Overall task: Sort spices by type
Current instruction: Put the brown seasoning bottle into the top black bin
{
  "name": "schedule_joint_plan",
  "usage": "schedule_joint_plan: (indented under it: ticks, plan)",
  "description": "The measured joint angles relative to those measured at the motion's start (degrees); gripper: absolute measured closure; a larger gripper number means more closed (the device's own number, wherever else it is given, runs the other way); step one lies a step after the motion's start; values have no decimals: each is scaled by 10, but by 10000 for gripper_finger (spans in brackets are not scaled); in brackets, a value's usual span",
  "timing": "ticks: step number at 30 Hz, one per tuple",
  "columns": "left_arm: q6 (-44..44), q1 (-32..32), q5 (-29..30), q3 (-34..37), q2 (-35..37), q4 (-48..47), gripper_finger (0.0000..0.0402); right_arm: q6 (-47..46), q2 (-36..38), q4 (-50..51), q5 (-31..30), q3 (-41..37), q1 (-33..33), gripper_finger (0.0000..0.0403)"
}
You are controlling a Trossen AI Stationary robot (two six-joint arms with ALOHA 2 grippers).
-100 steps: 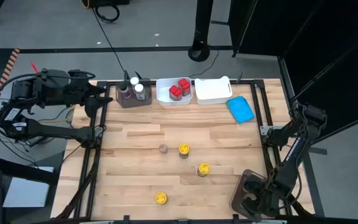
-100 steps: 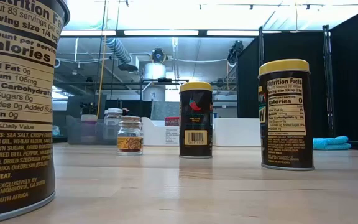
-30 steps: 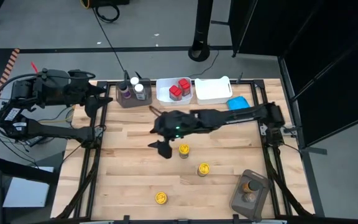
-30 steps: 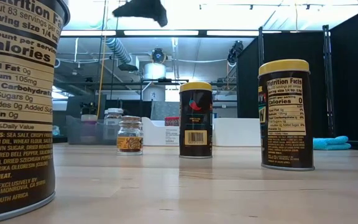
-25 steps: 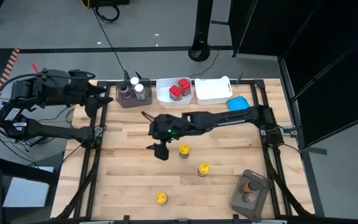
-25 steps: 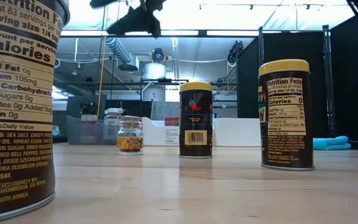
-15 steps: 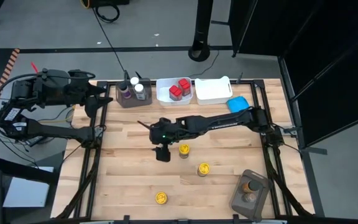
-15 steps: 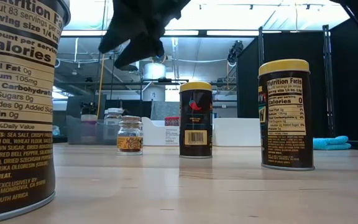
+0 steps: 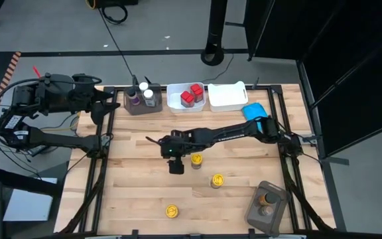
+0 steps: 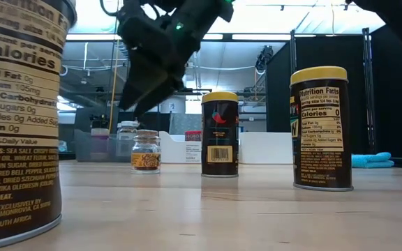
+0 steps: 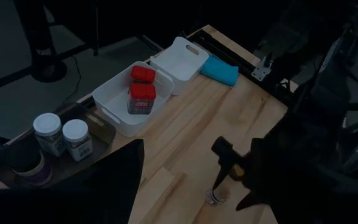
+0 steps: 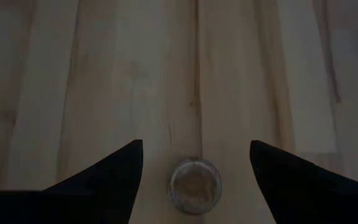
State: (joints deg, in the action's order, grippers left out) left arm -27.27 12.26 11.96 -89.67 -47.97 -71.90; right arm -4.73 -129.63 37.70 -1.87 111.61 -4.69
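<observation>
Pale wood planks make up the tabletop [image 9: 138, 192], and over its middle the right claw [image 9: 175, 163] hangs with its two fingers [image 12: 104, 177] spread apart, nothing between them, directly above a small clear glass jar [image 12: 195, 185] that stands upright on the wood. In the level view that jar [image 10: 145, 151] stands apart from the claw, which is above it. Just at 3 o'clock of the claw stands a yellow-lidded jar [image 9: 196, 160]; a second yellow-lidded jar [image 9: 217, 180] stands toward 4 o'clock, and a third [image 9: 171, 212] near the 6 o'clock edge. At 12 o'clock along the far edge, a white tub [image 9: 175, 104] holds two red-capped jars [image 9: 191, 94], with a second white tub [image 9: 227, 97] at its 3 o'clock side and a grey bin [image 9: 132, 108] with white-capped jars [image 9: 147, 93] at its 9 o'clock side. Another grey bin [image 9: 264, 207] at 5 o'clock holds what look like two dark jars, though they are hard to make out. The left claw [image 9: 102, 105] waits at the 10 o'clock corner, fingers apart.
</observation>
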Motion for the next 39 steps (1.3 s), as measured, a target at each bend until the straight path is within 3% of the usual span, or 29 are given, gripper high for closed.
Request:
schedule_joint_plan:
  ticks: [39]
  plan:
    - [0, 0, 14, 0, 0, 0, 100, 5, -25, 22, 4, -6, 15, 111]
